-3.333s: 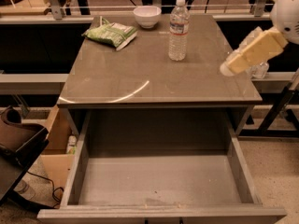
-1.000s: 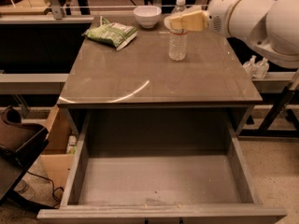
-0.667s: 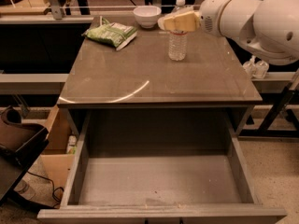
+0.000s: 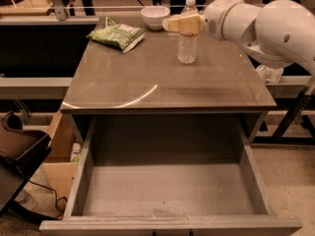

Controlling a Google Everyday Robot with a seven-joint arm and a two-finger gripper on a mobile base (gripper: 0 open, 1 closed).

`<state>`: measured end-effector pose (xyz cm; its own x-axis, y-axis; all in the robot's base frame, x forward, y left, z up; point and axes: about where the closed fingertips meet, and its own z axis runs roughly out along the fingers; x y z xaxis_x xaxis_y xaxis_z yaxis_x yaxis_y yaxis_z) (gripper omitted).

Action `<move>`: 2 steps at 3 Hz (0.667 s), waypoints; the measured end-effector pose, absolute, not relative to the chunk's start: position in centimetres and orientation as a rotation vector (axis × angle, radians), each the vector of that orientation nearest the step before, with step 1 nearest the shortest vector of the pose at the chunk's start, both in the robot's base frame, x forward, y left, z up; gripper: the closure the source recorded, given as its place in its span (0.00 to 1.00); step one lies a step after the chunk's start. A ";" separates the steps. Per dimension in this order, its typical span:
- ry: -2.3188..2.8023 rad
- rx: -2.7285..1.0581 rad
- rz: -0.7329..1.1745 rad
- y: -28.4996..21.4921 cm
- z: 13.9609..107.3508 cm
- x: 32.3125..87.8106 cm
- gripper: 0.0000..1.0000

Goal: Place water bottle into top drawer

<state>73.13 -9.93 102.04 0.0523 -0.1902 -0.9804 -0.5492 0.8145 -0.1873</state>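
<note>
The water bottle (image 4: 187,47) stands upright at the back middle of the grey tabletop (image 4: 147,82); it is clear and ribbed, with a white cap. My gripper (image 4: 181,23), tan at the end of the white arm (image 4: 266,26), reaches in from the right at the height of the bottle's upper part and covers its label band. The top drawer (image 4: 167,191) is pulled wide open below the tabletop's front edge, and its grey floor is bare.
A white bowl (image 4: 155,16) stands at the back of the tabletop, left of the bottle. A green snack bag (image 4: 117,35) lies at the back left. A cardboard box (image 4: 58,154) and a dark seat (image 4: 17,149) stand on the floor to the left.
The arm swung in from the right side of the table to the bottle, and the gripper has shifted a little further left across its upper part. The bottle has not moved.
</note>
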 end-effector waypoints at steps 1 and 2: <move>1.518 -0.586 0.365 -10.1 100.6 75.2 0.00; 1.529 -0.566 0.402 -10.2 99.3 76.5 0.00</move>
